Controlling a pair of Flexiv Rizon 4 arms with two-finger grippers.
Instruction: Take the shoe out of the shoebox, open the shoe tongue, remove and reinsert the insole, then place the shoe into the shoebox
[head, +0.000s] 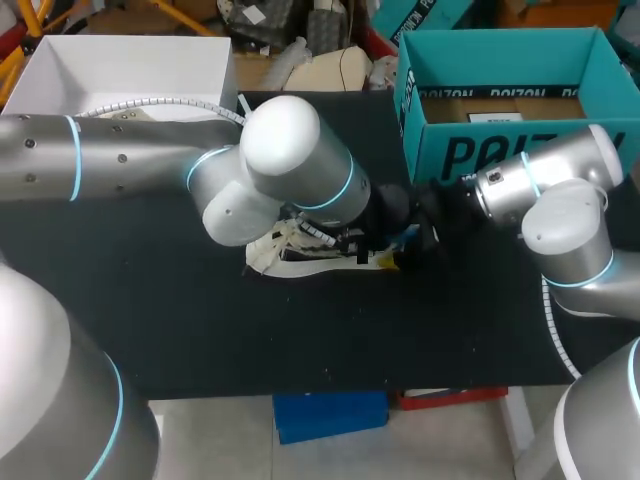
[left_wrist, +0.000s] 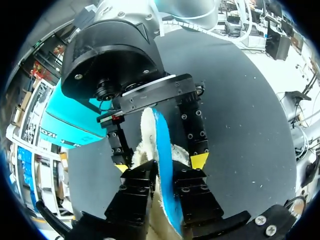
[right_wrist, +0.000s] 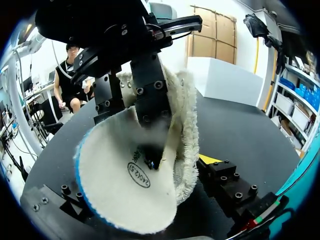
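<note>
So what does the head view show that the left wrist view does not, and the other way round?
Only the head view shows the white box at the table's far left. Only the left wrist view shows the insole clearly, on edge, pinched in the left hand, with the right hand just ahead. Both show the teal shoebox and the black table.

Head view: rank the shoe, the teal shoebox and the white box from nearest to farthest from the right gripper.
From the right gripper:
1. The shoe, right beside it, near the table's middle.
2. The teal shoebox, behind it at the table's far right.
3. The white box, at the far left corner.
</note>
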